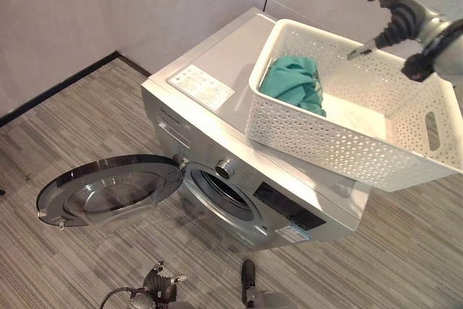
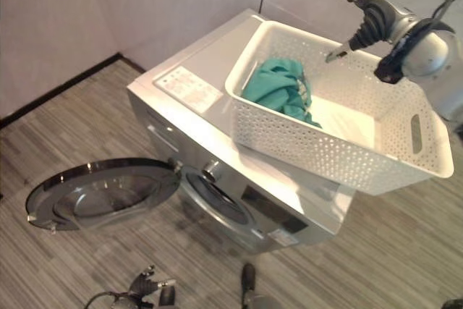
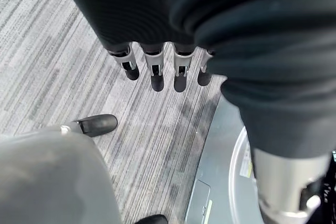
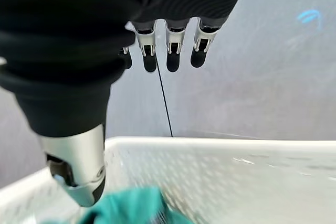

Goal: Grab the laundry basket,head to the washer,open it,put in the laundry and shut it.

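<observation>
Sitting on the washer [image 1: 217,106], the basket [image 1: 347,150] holds a green cloth [image 1: 293,83], partly hidden by its wall. The right hand [image 2: 362,16] hangs above it with loose fingers, and the left hand [image 3: 157,66] is also relaxed, holding nothing. The door [image 1: 108,189] stands open.

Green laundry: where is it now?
The green laundry lies inside the white basket on top of the washer, below the right hand.

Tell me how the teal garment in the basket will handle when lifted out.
The teal garment lies crumpled in folds, so probably floppy and draping. It looks thin, likely light. It may snag on the perforated white basket wall.
</observation>
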Controlling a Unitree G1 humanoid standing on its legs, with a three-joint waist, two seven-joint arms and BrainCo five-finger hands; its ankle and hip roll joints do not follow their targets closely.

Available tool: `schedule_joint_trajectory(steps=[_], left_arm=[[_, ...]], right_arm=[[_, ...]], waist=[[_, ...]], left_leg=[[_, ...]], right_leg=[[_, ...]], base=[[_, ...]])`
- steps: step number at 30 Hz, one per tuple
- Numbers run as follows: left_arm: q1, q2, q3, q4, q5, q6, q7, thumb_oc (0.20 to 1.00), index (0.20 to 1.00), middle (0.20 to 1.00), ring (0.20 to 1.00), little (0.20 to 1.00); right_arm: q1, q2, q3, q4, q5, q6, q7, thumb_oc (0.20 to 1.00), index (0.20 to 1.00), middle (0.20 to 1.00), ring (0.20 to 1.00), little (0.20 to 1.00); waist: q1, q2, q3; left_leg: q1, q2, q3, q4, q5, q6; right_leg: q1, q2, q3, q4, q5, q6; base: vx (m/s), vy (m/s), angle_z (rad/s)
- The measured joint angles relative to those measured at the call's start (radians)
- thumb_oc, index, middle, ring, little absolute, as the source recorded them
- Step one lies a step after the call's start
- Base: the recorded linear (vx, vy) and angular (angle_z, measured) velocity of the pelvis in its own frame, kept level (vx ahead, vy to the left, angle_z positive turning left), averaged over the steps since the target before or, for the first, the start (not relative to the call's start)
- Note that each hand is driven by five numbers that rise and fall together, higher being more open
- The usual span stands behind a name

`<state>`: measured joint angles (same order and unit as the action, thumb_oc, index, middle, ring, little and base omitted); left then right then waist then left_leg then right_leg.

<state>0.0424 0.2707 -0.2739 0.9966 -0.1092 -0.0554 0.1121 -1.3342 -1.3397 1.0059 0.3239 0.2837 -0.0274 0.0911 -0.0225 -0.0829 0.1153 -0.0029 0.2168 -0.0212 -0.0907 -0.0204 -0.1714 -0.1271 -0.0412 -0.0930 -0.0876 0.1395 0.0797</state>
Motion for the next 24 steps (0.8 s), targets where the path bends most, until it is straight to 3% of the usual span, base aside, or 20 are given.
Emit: schedule_joint_trajectory(steps=[2,9,18,24], left_arm=[[0.002,-0.001,0.016,0.001,0.0,0.0,-0.01,1.0,1.0,1.0,1.0,1.0],[-0.002,-0.002,0.015,-0.003,-0.002,-0.007,-0.02,1.0,1.0,1.0,1.0,1.0],[-0.011,0.0,0.017,-0.004,-0.044,-0.023,-0.012,1.0,1.0,1.0,1.0,1.0],[-0.018,0.0,0.028,0.004,-0.114,-0.039,-0.003,1.0,1.0,1.0,1.0,1.0]], right_arm=[[0.018,-0.047,0.01,-0.07,0.024,-0.018,0.027,1.0,1.0,1.0,1.0,1.0],[0.07,-0.025,0.04,-0.106,0.066,-0.036,0.071,1.0,1.0,1.0,1.0,1.0],[0.076,0.191,0.059,-0.036,0.093,-0.034,0.067,1.0,1.0,1.0,1.0,1.0],[0.071,0.248,0.058,0.168,0.093,-0.029,0.064,1.0,1.0,1.0,1.0,1.0]], waist=[[-0.019,-0.006,0.004],[-0.021,-0.01,0.007],[0.016,0.009,0.022],[0.039,0.016,0.056]], left_leg=[[0.0,0.001,0.0,0.0,0.001,-0.002],[-0.017,0.003,-0.001,0.0,0.007,-0.01],[-0.104,0.002,-0.051,0.003,0.026,-0.014],[-0.14,-0.001,-0.08,0.011,0.029,-0.016]], right_leg=[[0.0,0.001,0.0,-0.001,0.0,0.0],[-0.016,0.002,-0.001,-0.008,-0.002,0.0],[-0.074,0.001,-0.035,0.0,0.011,-0.01],[-0.089,0.001,-0.057,0.0,0.006,-0.006]], base=[[0.0,0.0,0.0],[0.0,-0.001,0.0],[-0.01,-0.007,0.14],[-0.02,-0.028,0.13]])
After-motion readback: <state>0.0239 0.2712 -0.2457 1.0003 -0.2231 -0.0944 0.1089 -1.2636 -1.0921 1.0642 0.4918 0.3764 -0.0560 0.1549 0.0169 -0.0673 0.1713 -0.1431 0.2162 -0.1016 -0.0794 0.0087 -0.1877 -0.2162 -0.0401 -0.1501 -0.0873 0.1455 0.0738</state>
